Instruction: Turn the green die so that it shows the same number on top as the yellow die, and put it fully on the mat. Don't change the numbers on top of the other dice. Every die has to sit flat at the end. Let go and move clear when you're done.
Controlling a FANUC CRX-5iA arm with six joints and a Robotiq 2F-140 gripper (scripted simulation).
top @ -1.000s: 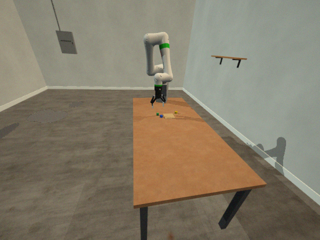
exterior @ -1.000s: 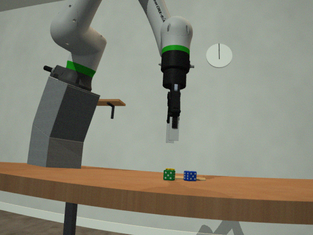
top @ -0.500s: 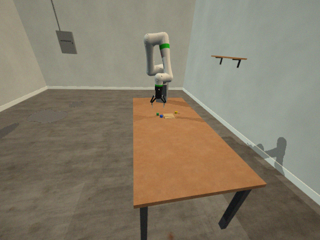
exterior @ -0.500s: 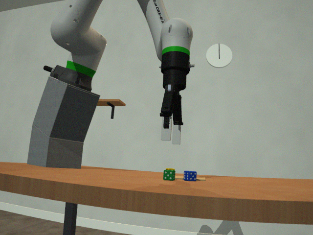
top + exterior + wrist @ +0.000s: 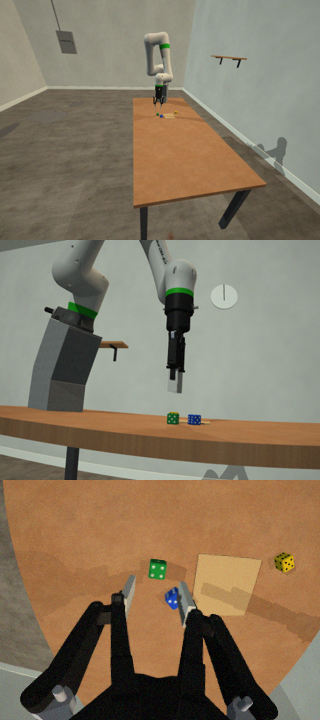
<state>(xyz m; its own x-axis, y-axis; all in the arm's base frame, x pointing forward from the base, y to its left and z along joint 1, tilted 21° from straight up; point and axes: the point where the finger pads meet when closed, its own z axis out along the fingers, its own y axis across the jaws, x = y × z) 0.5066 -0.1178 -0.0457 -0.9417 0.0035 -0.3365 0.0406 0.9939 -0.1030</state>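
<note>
The end effector (image 5: 174, 384) hangs well above the tabletop (image 5: 180, 155), pointing straight down, its fingers drawn partway together with a gap left between them and nothing held. Below it, the green die (image 5: 172, 418) sits flat on the bare wood near the far end of the tabletop, where the arm's grey pedestal (image 5: 62, 364) stands, and closer to the left long edge than the other dice as the top view shows them. The green die is off the mat (image 5: 227, 583), a tan square that lies flat a little toward the right long edge. The blue die (image 5: 194, 419) rests just beside the mat's corner, between the green die and the mat; whether it touches the mat's edge cannot be told. The yellow die (image 5: 284, 562) lies beyond the mat's other side, toward the right long edge, apart from the mat. In the wrist view the green die shows four pips on top; the yellow die's top face shows black pips. In the exterior view the green die's near face shows five pips.
</note>
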